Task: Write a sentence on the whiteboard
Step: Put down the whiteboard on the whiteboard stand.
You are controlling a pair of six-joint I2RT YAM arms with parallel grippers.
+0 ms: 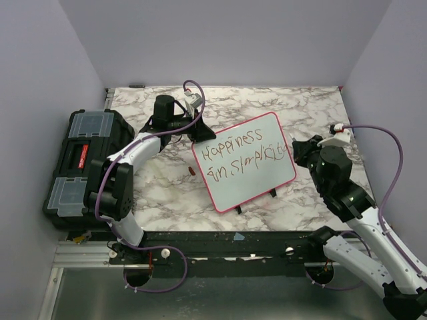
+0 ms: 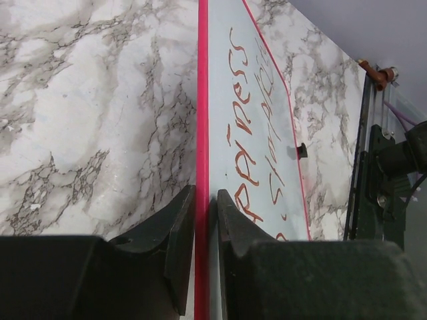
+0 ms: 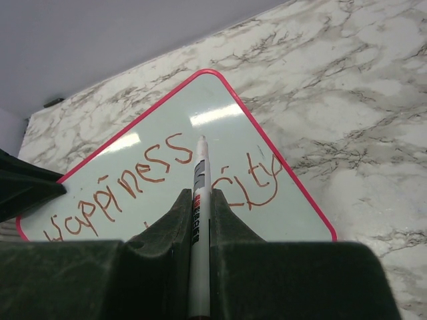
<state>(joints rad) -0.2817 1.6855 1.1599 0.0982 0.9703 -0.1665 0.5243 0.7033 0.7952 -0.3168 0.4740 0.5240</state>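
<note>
The whiteboard (image 1: 248,179), white with a pink-red frame, stands tilted on two small black feet mid-table. The sentence (image 1: 243,157) in red-brown marker reads roughly "Happiness / in Simplicity". My left gripper (image 1: 198,135) straddles the board's far-left edge. In the left wrist view its fingers (image 2: 205,193) close on the pink frame of the whiteboard (image 2: 202,100), beside the sentence (image 2: 257,153). My right gripper (image 1: 295,149) hovers at the board's right edge. It (image 3: 200,193) is shut on a white marker (image 3: 199,173), tip pointing at the sentence (image 3: 147,177) on the whiteboard (image 3: 160,133), just off the surface.
A black toolbox (image 1: 83,160) with clear lid compartments sits at the table's left edge. A small red-brown piece (image 1: 191,171), perhaps a cap, lies on the marble left of the board. White walls close in the far and side edges.
</note>
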